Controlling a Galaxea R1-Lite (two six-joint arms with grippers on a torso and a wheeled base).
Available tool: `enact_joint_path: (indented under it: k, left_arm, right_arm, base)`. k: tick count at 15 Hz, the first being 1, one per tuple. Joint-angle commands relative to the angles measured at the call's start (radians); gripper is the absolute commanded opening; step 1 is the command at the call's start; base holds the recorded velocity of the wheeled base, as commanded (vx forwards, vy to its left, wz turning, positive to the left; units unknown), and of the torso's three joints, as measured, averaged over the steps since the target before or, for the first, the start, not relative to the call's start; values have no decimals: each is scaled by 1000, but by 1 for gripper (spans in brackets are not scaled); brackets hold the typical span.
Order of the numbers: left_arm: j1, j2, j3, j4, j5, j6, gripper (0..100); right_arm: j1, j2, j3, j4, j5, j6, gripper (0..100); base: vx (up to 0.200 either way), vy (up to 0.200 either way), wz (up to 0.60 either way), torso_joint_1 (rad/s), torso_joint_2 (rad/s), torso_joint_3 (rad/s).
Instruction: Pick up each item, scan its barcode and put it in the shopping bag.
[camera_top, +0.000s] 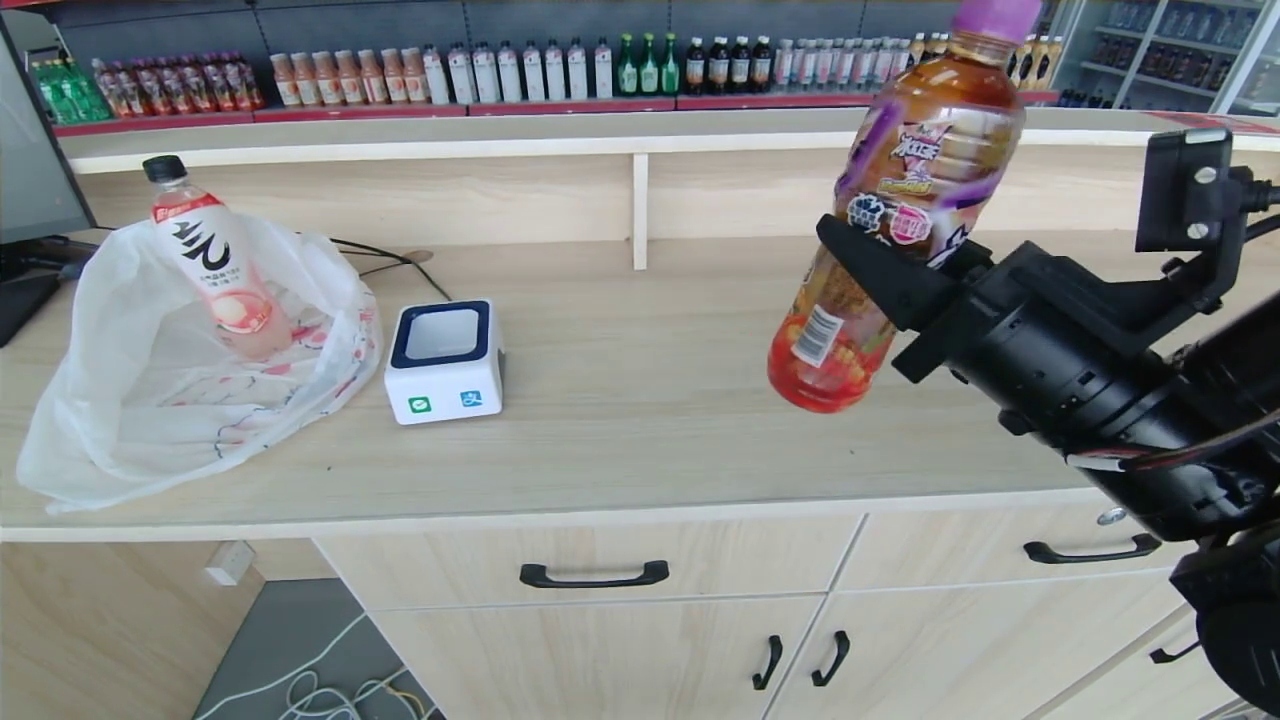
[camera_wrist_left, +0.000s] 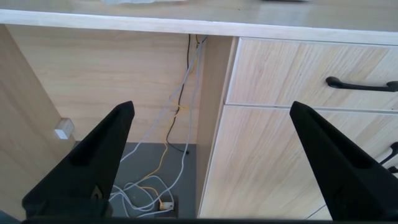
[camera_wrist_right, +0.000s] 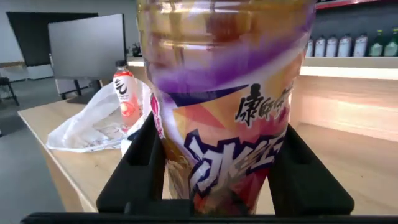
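The bottle (camera_top: 905, 200) is clamped in the right gripper (camera_top: 890, 275), whose jaws close on its middle part, and it hangs in the air above the right part of the counter (camera_top: 650, 400). Its long axis is nearly upright, leaning a little, with the purple cap on top and the red bottom below. The scanner (camera_top: 443, 360) stands on the counter well apart from it, to the robot's left and lower, with its window looking upward. The barcode (camera_top: 818, 335) is on the low part of the bottle and faces toward the head camera, so I judge the bottle must travel left and down and be turned until this label looks at the window. The bag (camera_top: 150, 400) lies just beyond the scanner, farther left, with a pink bottle (camera_top: 215, 265) already inside. The left gripper (camera_wrist_left: 211, 168) is below the counter edge, jaws spread and empty. The held bottle is clear plastic with amber tea and a purple and orange label.
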Motion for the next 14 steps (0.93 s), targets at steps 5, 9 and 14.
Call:
enact_joint_path:
  k: [5, 9, 14]
  left_arm:
    - [1, 0, 0, 0, 1, 0, 100]
    - [-1, 0, 0, 0, 1, 0, 100]
    - [-1, 0, 0, 0, 1, -2, 100]
  right_arm:
    - [-19, 25, 35, -114, -207, -64, 0]
    - [-105, 27, 29, -114, -218, -159, 0]
    - [-149, 5, 93, -117, -264, -193, 0]
  base:
    - [0, 0, 0, 0, 0, 0]
    - [0, 0, 0, 0, 0, 0]
    - [0, 0, 0, 0, 0, 0]
